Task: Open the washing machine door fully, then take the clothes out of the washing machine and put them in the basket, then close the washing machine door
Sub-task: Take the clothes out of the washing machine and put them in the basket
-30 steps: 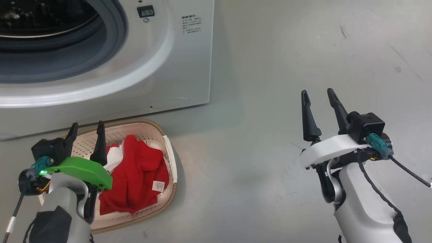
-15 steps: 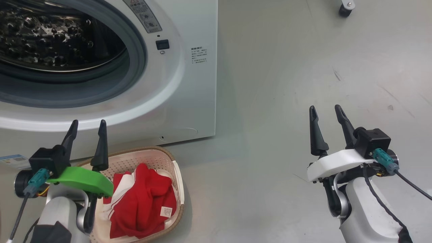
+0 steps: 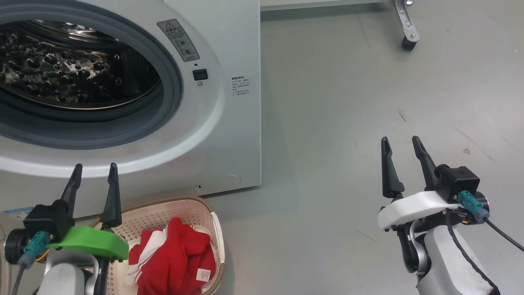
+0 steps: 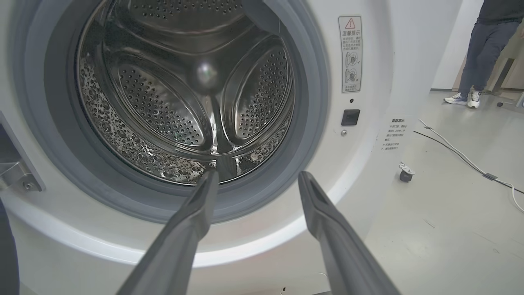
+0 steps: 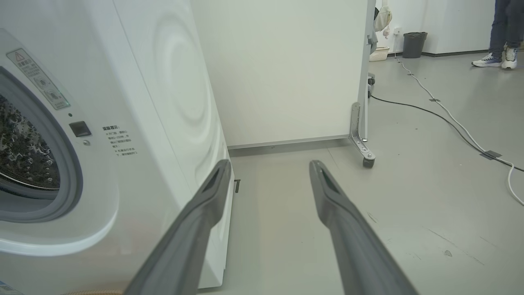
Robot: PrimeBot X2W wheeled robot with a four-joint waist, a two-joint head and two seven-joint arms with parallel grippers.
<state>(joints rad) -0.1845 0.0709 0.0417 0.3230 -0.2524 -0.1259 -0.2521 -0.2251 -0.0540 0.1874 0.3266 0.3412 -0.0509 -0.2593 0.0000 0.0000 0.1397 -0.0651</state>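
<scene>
Head camera has tipped up since a second ago, so the washing machine (image 3: 229, 135) and basket (image 3: 206, 205) sit lower in frame; neither has actually shifted. Clothes (image 3: 176, 258) lie in the basket and the drum (image 4: 184, 102) looks empty. Both grippers are spread apart and hold nothing. The left gripper (image 3: 95, 168) is above the basket facing the drum, the right gripper (image 3: 400, 140) well off right. The hinge (image 4: 16, 172) sits on the mouth's left edge, so your door should hang out left. Left arm looks nearer.

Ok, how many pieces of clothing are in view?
1: a bright red garment with white trim, in the cream perforated plastic basket before the white washing machine. The steel drum looks empty; the basket's bottom is hidden.
</scene>
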